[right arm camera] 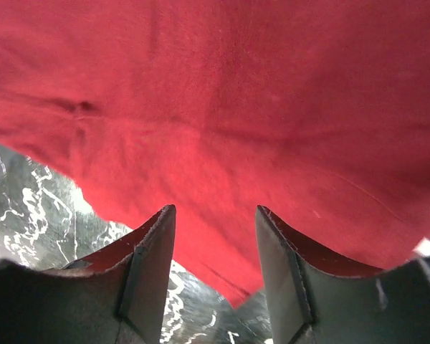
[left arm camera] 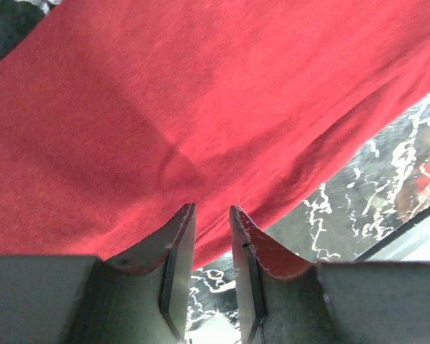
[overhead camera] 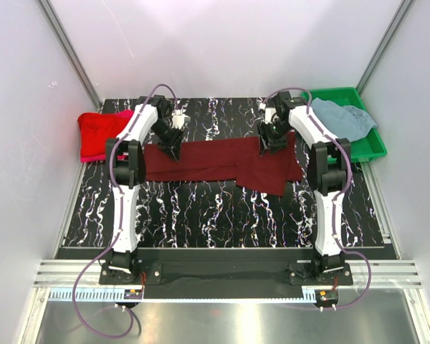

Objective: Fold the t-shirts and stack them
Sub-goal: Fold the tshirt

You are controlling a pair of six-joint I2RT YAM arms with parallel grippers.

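Observation:
A dark maroon t-shirt (overhead camera: 222,161) lies as a long band across the middle of the marbled table, with one flap hanging lower at its right end. My left gripper (overhead camera: 173,147) hovers at the band's far left edge. In the left wrist view its jaws stand slightly apart (left arm camera: 211,208), with bare table between them and the cloth (left arm camera: 201,107) just beyond the tips. My right gripper (overhead camera: 266,147) is over the band's far right edge. It is open (right arm camera: 215,209) above the cloth (right arm camera: 236,107) and grips nothing.
A bright red t-shirt (overhead camera: 100,135) lies folded at the table's far left with a pink one (overhead camera: 127,115) peeking beside it. A grey-blue t-shirt (overhead camera: 340,118) rests in the green tray (overhead camera: 373,149) at the far right. Walls enclose both sides.

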